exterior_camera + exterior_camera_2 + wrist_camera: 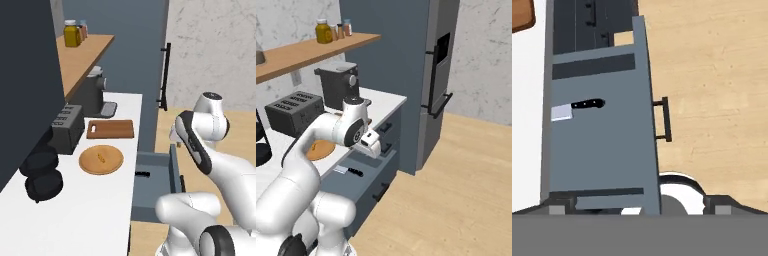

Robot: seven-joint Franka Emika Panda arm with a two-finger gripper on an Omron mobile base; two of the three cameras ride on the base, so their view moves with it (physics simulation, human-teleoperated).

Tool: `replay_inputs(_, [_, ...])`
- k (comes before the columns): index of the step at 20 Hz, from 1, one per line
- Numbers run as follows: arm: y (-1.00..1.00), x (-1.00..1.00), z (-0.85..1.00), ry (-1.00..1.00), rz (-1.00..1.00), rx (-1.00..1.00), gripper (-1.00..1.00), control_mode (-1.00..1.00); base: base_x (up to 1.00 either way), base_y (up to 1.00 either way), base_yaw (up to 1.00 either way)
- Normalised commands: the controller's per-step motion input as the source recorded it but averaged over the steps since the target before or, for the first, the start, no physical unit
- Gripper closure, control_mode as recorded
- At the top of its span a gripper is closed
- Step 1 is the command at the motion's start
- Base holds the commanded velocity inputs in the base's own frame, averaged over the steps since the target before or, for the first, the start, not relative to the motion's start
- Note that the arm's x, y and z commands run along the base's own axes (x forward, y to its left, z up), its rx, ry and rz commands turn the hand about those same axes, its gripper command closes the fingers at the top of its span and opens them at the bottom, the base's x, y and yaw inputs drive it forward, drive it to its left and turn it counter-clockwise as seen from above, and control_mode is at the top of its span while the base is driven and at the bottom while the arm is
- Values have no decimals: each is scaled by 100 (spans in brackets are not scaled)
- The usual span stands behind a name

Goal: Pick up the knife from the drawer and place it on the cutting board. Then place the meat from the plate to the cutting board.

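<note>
The drawer [602,145] stands pulled out from the slate blue-grey cabinet, a deep flat-bottomed box with smooth matte walls and a short black bar handle on its front panel. The knife [577,108] lies flat on the drawer floor toward its far end, close to the counter-side wall, with a short, broad pale silvery blade and a glossy black handle; in the right base view it [350,171] is small and its blade is hard to make out. The gripper [370,143] hangs above the open drawer, well apart from the knife, its jaws spread wide and holding nothing; in the hand view only the dark finger tips [562,206] peek up at the bottom edge. On the smooth white counter [90,215] the cutting board [110,129] is a flat reddish-brown wooden rectangle with a small slot at its left end, and just near of it sits the round tan plate [101,160] with a slight rim. The meat [101,158] is a tiny orange-brown sliver at the plate's middle, too small to show any texture. In the right base view the arm hides part of the plate [320,150]. Left of the board stand a boxy dark toaster [67,127] and, farther back, a dark coffee machine [92,92].
</note>
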Motion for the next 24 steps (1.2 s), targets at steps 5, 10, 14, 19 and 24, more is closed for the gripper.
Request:
replay_inputs(5, [-46, 48, -87, 29, -16, 0, -100, -100, 0, 0, 0])
replay_inputs(10, [-29, 20, -72, 10, 0, 0, -100, -100, 0, 0, 0])
replay_inputs(14, [2, 8, -51, 0, 8, 1, -100, -100, 0, 0, 0])
replay_inputs(19, [15, 20, -37, -1, 9, 3, -100, -100, 0, 0, 0])
replay_inputs(24, [22, 34, -33, 0, 2, 0, -100, -100, 0, 0, 0])
